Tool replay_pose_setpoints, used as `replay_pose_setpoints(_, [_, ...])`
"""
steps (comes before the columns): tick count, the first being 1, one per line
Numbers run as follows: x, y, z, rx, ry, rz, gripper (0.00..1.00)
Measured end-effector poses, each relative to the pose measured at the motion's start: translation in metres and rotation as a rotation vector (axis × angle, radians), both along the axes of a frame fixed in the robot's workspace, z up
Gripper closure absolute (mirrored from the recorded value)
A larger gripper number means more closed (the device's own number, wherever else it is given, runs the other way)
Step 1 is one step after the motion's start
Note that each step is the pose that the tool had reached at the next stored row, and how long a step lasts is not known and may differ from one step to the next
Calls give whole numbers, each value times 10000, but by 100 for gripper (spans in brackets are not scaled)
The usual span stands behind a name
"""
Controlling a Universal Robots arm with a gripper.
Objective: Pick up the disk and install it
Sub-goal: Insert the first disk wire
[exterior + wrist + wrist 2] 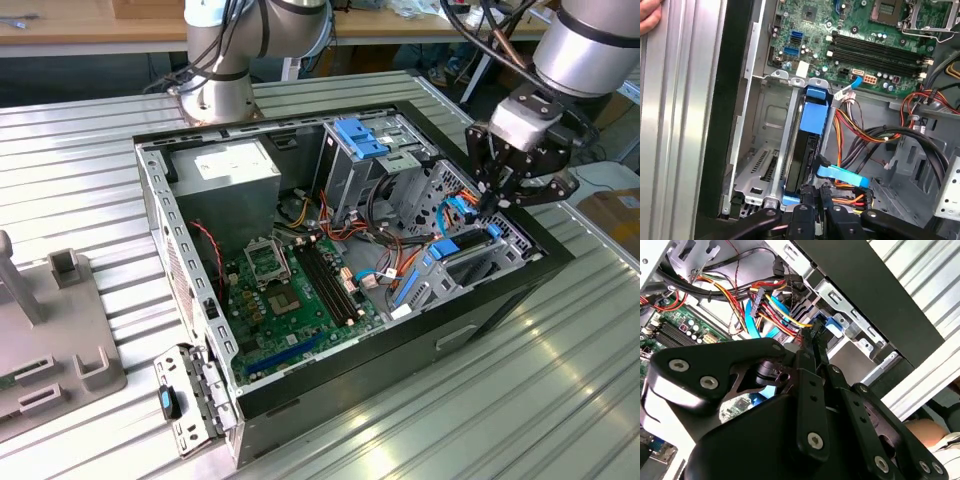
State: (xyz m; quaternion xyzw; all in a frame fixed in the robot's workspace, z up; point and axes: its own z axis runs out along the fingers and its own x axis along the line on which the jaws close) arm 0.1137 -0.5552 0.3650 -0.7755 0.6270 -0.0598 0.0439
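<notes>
The disk (803, 155), a dark drive with bright blue rails and a blue tab, sits lengthwise in a metal bay slot of the open computer case (500, 300). In the exterior view the disk (470, 262) lies low in the bay at the case's right end. My black gripper (816, 196) hangs over the disk's near end, fingers drawn together. In the second wrist view the gripper (809, 340) points at the blue tab (826, 324). Whether the tips pinch the disk's edge is hidden. My gripper (490, 212) stands above the bay.
A blue cable (842, 175) and orange, red and yellow wires (860, 137) run close beside the bay. The green motherboard (290, 290), a grey box (235, 170) and a blue-topped cage (360, 140) fill the case. A hand (647, 15) rests near the case wall. A grey fixture (60, 330) stands at the exterior view's left.
</notes>
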Motion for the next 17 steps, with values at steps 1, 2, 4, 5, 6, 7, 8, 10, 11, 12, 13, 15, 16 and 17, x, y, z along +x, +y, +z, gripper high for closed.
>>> replay_pose_setpoints(1, [-116,-12,-63,5,-138,-364,84])
replay_pose_setpoints(2, [-117,-54,-78,57,-275,-755,84])
replay_pose_setpoints(4, [-131,-67,-79,60,-342,-754,84])
replay_pose_setpoints(5, [-144,-71,-81,62,-378,-754,84])
replay_pose_setpoints(6, [-158,-74,-81,62,-409,-754,84])
replay_pose_setpoints(7, [-180,-78,-86,72,-466,-754,84])
replay_pose_setpoints(8, [-186,-78,-92,78,-496,-754,84])
replay_pose_setpoints(10, [-186,-78,-111,125,-521,-755,84])
replay_pose_setpoints(11, [-186,-78,-111,142,-524,-756,84])
replay_pose_setpoints(12, [-186,-78,-112,148,-524,-756,84])
replay_pose_setpoints(13, [-186,-78,-113,161,-524,-757,84])
replay_pose_setpoints(15, [-187,-87,-132,175,-525,-758,84])
replay_pose_setpoints(16, [-187,-88,-132,173,-525,-758,84])
replay_pose_setpoints(17, [-186,-92,-133,175,-525,-757,84])
